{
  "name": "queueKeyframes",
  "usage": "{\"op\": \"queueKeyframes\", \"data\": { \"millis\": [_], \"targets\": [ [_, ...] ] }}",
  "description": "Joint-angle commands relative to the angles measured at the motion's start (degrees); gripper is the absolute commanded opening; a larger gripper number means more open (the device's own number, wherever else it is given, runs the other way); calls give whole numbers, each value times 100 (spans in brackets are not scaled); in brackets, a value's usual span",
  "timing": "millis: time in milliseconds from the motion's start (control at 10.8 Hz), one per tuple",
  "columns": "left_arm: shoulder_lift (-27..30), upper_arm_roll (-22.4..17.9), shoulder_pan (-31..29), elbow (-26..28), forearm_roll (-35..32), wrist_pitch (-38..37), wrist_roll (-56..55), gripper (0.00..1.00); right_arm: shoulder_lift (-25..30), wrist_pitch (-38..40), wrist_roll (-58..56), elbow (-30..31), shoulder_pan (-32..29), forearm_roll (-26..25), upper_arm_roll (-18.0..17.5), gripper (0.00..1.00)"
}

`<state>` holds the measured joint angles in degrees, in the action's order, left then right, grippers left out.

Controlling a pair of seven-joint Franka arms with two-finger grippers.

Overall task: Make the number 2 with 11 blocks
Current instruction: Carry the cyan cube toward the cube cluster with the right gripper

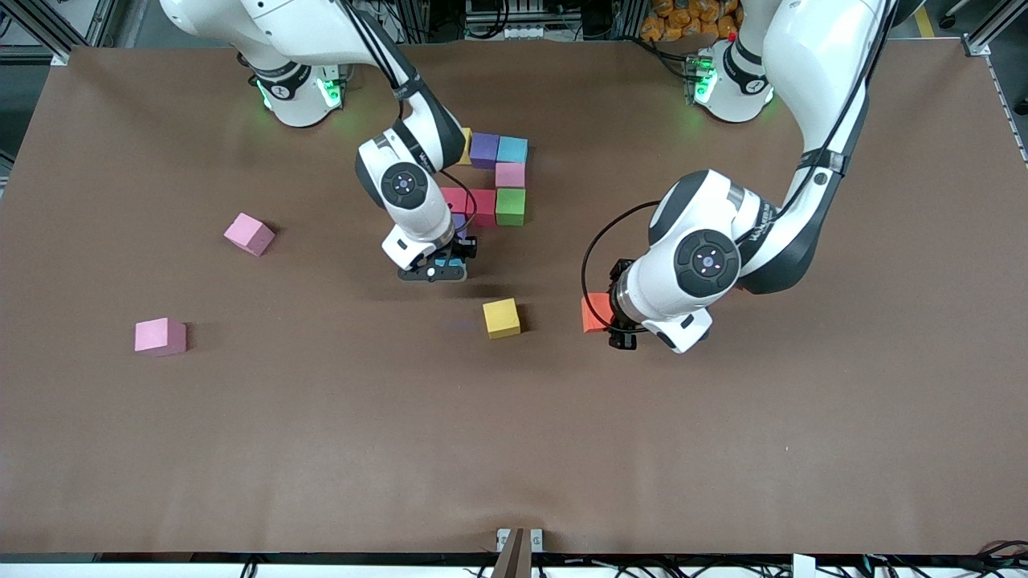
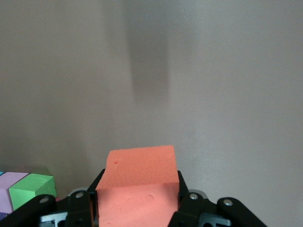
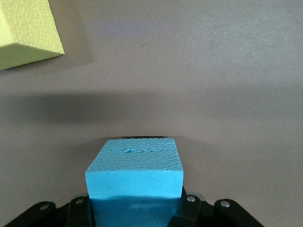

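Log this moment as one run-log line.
left gripper: shut on orange block | right gripper: shut on light blue block | partial digit | loose: yellow block, two pink blocks

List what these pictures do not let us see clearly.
- Front view: the right arm hides part of the cube group, so its count is uncertain.
- Front view: the left arm covers part of the orange block.
- Right wrist view: the yellow block is cut by the edge.
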<state>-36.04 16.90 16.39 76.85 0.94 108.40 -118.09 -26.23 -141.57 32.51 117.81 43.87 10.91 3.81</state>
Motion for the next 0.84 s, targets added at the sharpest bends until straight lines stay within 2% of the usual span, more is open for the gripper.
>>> {"op": "queueKeyframes", "data": {
  "millis": [0, 744],
  "targets": [
    [1, -12, -39, -30, 144, -56, 84, 0, -58, 86, 89, -92, 113, 104, 93, 32],
    [-228, -12, 118, -47, 170, 23, 14, 0, -102, 86, 27, -74, 96, 95, 93, 32]
  ]
}}
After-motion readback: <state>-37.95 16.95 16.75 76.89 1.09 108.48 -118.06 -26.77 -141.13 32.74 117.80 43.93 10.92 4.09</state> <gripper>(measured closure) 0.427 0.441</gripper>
